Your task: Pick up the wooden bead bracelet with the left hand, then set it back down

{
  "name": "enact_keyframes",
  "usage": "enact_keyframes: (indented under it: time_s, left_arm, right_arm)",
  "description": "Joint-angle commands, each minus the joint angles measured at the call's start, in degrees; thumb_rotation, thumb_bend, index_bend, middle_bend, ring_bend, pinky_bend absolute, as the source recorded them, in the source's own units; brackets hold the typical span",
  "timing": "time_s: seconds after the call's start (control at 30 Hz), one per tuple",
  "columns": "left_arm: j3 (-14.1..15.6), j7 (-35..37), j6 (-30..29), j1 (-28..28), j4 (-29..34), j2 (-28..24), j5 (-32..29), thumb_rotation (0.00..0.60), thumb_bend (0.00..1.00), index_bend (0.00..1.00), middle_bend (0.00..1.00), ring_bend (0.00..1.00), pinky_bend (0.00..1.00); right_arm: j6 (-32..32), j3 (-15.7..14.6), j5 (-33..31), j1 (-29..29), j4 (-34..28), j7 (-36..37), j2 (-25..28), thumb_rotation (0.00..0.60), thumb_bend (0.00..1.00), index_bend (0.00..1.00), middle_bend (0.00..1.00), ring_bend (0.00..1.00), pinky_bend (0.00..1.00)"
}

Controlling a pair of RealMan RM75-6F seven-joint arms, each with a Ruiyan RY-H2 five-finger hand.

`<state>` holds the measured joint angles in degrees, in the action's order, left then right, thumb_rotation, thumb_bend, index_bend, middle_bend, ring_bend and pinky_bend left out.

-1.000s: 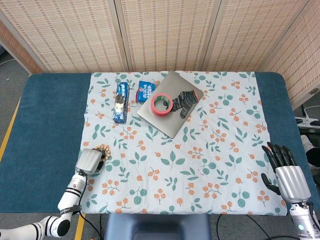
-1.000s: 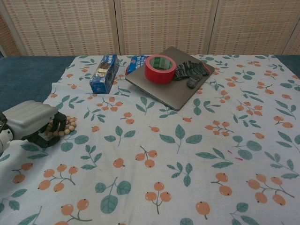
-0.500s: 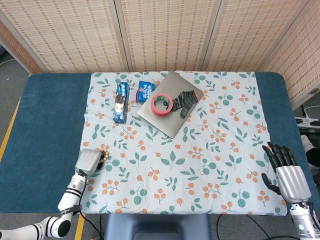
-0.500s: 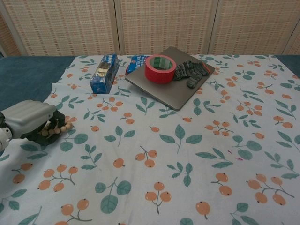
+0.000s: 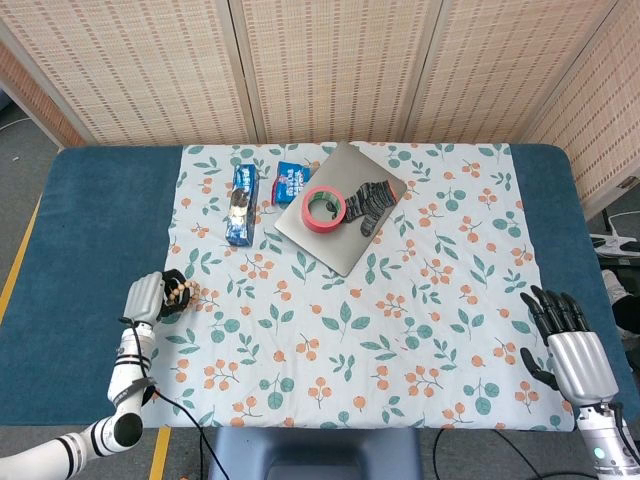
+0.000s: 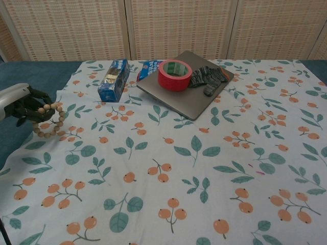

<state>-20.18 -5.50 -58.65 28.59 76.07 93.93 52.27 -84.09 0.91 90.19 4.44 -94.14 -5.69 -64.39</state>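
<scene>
Above the cloth now, bracelet (image 6: 48, 121) in left hand (image 6: 20, 104).

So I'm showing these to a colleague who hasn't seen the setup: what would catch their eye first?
Probably the red tape roll sitting on the grey laptop at the far middle of the floral cloth, with a dark glove beside it. Next, the left hand at the cloth's left edge, holding the wooden bead bracelet dangling over the table.

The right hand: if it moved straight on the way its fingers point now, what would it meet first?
The right hand, open, points away from the robot along the tablecloth's right edge. Nothing stands in that line; the way looks free up to the table's far edge, though depth is uncertain.
</scene>
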Motion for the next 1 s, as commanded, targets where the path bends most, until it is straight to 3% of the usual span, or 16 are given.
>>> enact_keyframes:
  time_s: [0.03, 0.13, 0.33, 0.53, 0.8, 1.0]
  left_arm:
    - [-7.8, 4.3, 7.9, 0.2, 7.7, -4.7, -17.7, 0.6, 0.78, 0.69, 0.74, 0.61, 0.83]
    - [-9.2, 1.9, 10.9, 2.5, 9.5, -8.2, -28.3, 0.6, 0.79, 0.69, 0.75, 0.61, 0.83]
    - [-8.8, -4.1, 14.9, 8.8, 10.7, -13.9, -48.7, 0.6, 0.8, 0.69, 0.76, 0.61, 0.83]
    - [-9.9, -1.3, 21.7, 10.9, 11.3, -18.0, -58.8, 0.6, 0.79, 0.69, 0.76, 0.61, 0.83]
    - [-11.8, 7.6, 32.4, 8.3, 9.7, -19.1, -55.4, 0.6, 0.74, 0.67, 0.75, 0.6, 0.83]
    - [-15.3, 14.6, 39.2, 3.4, 5.4, -15.5, -43.8, 0.6, 0.62, 0.63, 0.7, 0.56, 0.76]
  right_arm:
    - [0.2, 0.0, -0.1, 0.1, 0.0, -0.1, -0.1, 0.6, 0.31, 0.0, 0.0, 0.0, 0.0]
    - [0.6, -0.1, -0.3, 0.2, 0.0, 0.1, -0.1, 0.6, 0.31, 0.0, 0.0, 0.0, 0.0]
    - [0.9, -0.2, -0.3, 0.4, -0.1, 0.4, 0.0, 0.6, 0.31, 0.0, 0.0, 0.0, 0.0]
    - [0.9, -0.2, -0.2, 0.4, -0.2, 1.0, 0.4, 0.6, 0.31, 0.0, 0.0, 0.0, 0.0]
    - [1.2, -0.5, 0.0, 0.4, -0.5, 1.4, 0.6, 0.6, 0.31, 0.0, 0.0, 0.0, 0.0]
    - [1.8, -0.8, 0.2, 0.6, -0.7, 1.7, 0.7, 0.6, 0.31, 0.0, 0.0, 0.0, 0.0]
